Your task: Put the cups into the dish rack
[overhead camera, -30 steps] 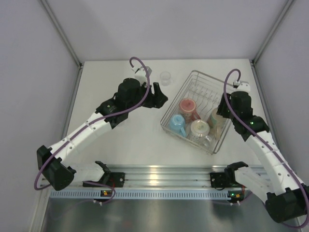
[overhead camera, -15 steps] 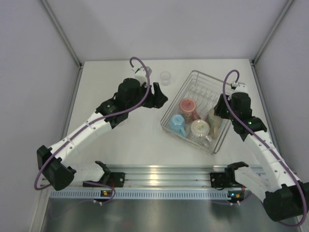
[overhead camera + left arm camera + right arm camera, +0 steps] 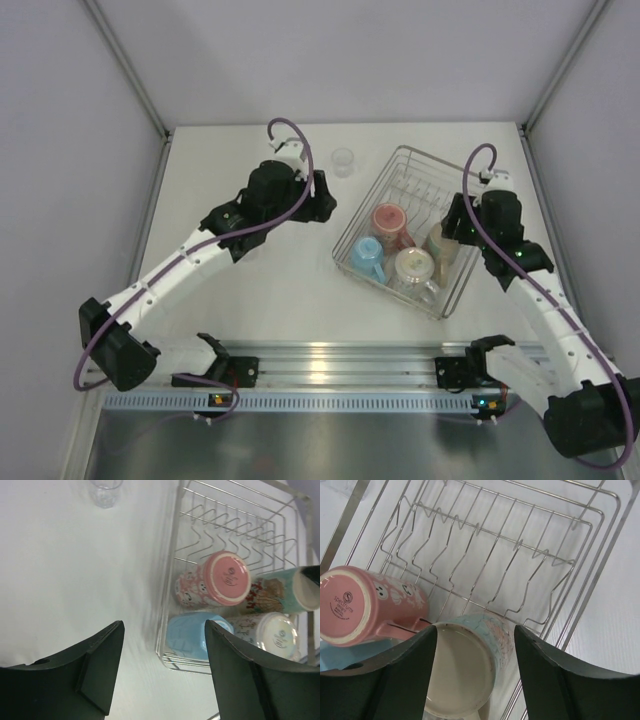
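The silver wire dish rack [image 3: 432, 178] stands at the right of the table. In it lie a pink cup [image 3: 388, 222], a light blue cup [image 3: 366, 257], a cream patterned cup [image 3: 412, 267] and a teal patterned cup [image 3: 441, 243]. A small clear glass [image 3: 343, 160] stands on the table left of the rack's far corner. My left gripper [image 3: 326, 198] is open and empty, to the left of the rack. My right gripper [image 3: 475, 630] is open above the teal cup [image 3: 470, 670], with a jaw on either side of it and a gap at the right jaw.
The left wrist view shows the glass [image 3: 106, 490] far ahead at the top, and the rack's near corner [image 3: 167, 655] close to the right fingertip. Plate-slot wires [image 3: 490, 550] fill the rack's far half. Cell walls and frame posts ring the white table [image 3: 250, 290].
My left gripper has drawn back a little to the left, away from the rack. My right gripper has shifted slightly over the teal cup, which now lies lower in the rack.
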